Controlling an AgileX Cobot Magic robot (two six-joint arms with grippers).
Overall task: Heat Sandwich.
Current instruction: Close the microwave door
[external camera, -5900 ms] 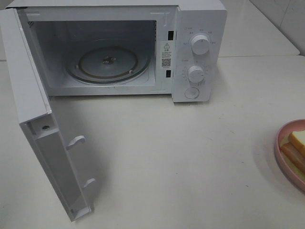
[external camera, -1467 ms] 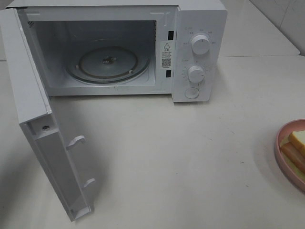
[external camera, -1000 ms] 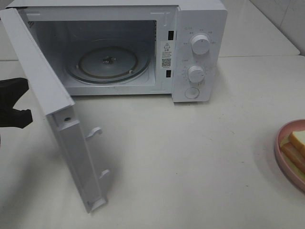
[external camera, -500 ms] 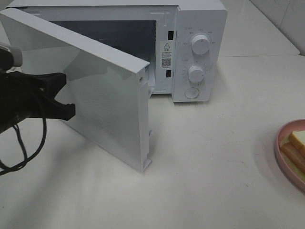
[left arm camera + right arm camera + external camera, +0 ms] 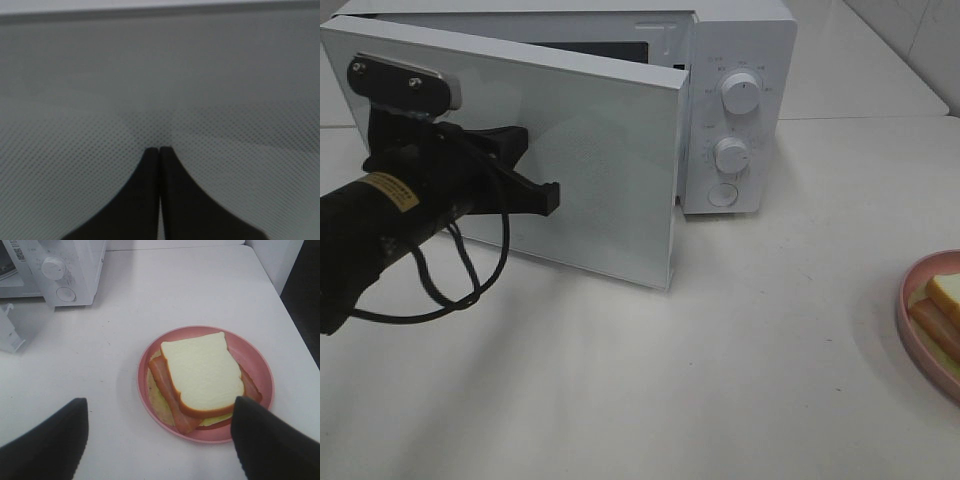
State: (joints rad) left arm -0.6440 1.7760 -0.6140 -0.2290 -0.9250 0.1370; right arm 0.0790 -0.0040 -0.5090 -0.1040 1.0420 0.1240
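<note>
I see the microwave (image 5: 620, 110) first, its door (image 5: 570, 170) swung most of the way toward the cabinet, with my left gripper (image 5: 545, 195) pressed against the door's outer face. Its jaws are shut tight, tip against tip, holding nothing; the mesh-patterned panel sits directly ahead of them. My right gripper (image 5: 157, 432) hangs over the table (image 5: 740, 350) with its jaws spread wide and empty. The pink plate (image 5: 150, 385) lies just ahead of and between those two jaws, well apart from the microwave. On it sits the sandwich (image 5: 202, 375): a pale bread slice on top, reddish-brown strips poking out beneath. I judge it light, soft and loosely stacked, so pinching it would crush or shuffle the layers. I would take the plate by its rim instead and keep it level.
</note>
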